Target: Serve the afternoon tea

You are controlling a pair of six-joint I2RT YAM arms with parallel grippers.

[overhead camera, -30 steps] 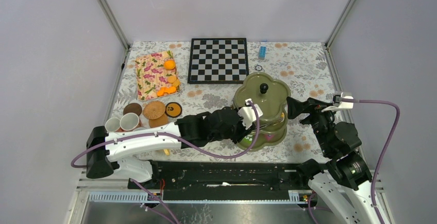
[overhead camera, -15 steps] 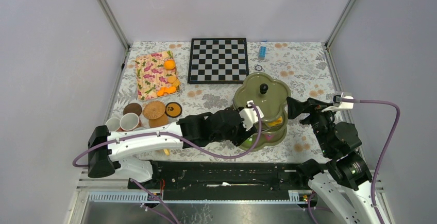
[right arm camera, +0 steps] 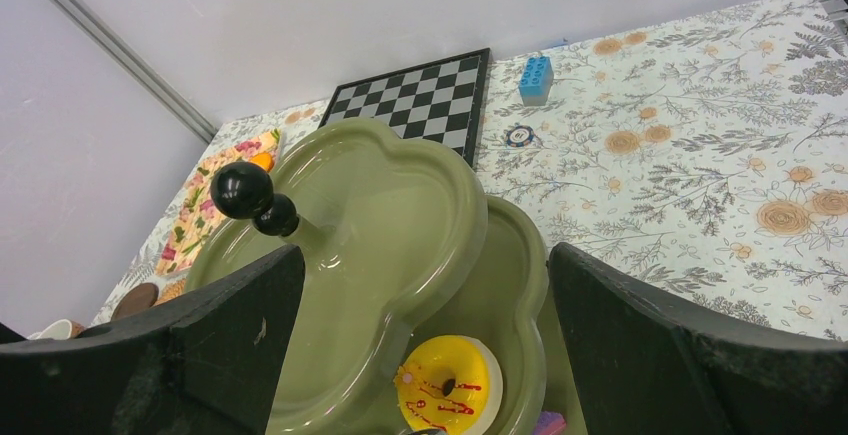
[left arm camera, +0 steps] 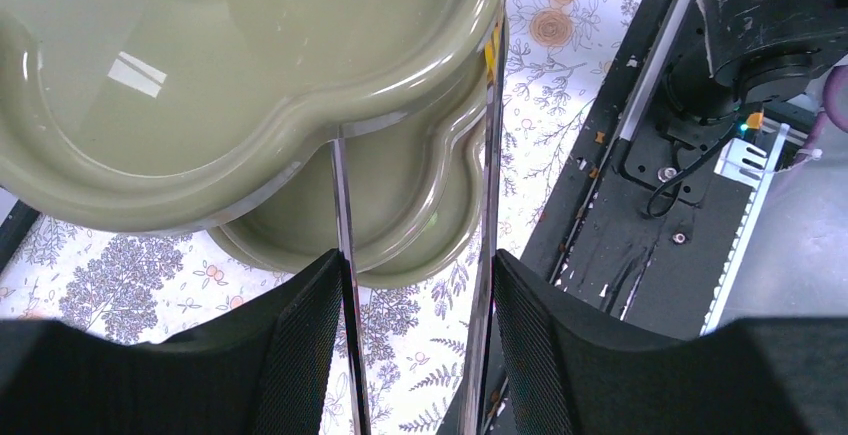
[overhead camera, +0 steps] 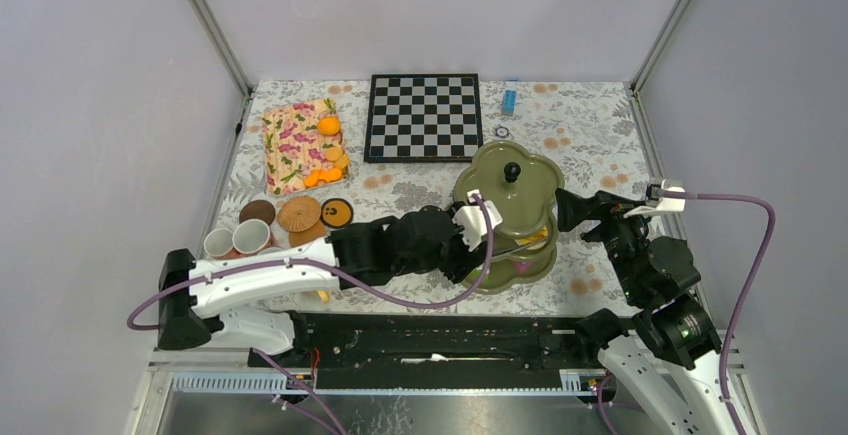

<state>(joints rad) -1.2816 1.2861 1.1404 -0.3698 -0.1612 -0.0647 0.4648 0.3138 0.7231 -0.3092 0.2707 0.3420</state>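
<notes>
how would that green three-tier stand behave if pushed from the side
The stand looks tall, its tiers stacked on thin posts, so a high push would probably tip it rather than slide it. Its glossy surface likely makes it slippery. The doughnut lies loose and might slide.

Bright, even light from above; soft shadows; white glare on the olive-green stand [left arm camera: 130, 75]; focus sharp.
</notes>
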